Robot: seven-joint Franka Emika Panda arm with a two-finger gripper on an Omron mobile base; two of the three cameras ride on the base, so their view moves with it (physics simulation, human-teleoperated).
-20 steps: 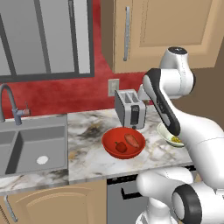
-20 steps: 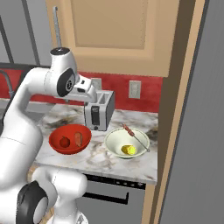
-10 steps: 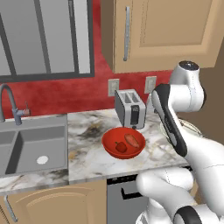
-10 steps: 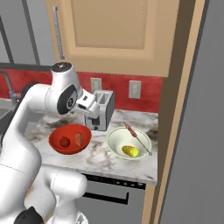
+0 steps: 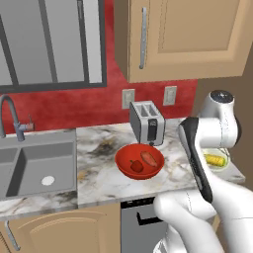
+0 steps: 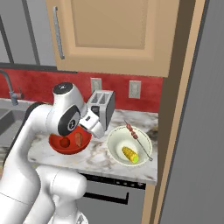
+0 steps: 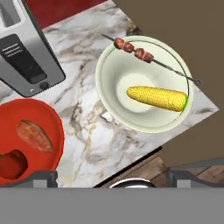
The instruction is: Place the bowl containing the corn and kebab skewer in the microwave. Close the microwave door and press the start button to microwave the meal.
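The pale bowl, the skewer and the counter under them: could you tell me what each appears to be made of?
The bowl: probably glazed ceramic, smooth cream-white and slightly glossy, though plastic is possible. The kebab skewer: likely metal, a thin grey rod with a looped end. The counter: polished marble or an imitation, white with brown-grey veining.

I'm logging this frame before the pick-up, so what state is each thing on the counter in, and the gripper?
bowl: upright on the counter, not held
corn: lying inside the bowl
kebab skewer: resting across the bowl's rim
red bowl: upright, food inside
toaster: slots empty
gripper: open, above the counter, holding nothing
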